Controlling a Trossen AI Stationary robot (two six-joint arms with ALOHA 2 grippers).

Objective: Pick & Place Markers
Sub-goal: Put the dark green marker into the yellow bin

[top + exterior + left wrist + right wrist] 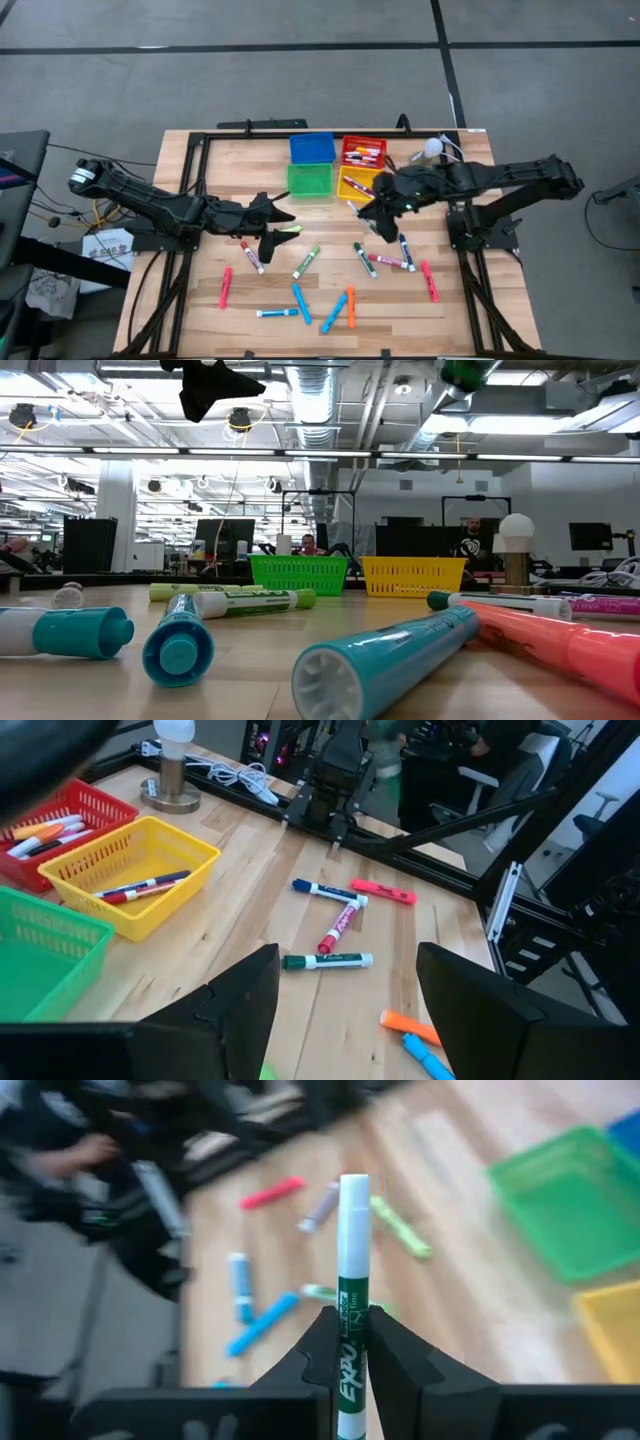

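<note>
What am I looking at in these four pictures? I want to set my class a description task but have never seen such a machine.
It is a robot with two dark jointed arms at a pale wooden table, each ending in a two-finger gripper. One picture looks straight down, one looks level across the tabletop, and one comes from a camera on each wrist.

Short marker pens with coloured caps lie scattered on the table. At the far edge stand four small square plastic bins: blue, red, green and yellow; the red and yellow ones already hold markers.

The right gripper is shut on a white-bodied green marker, raised near the yellow bin. The left gripper is open and holds nothing, near the table's middle.
</note>
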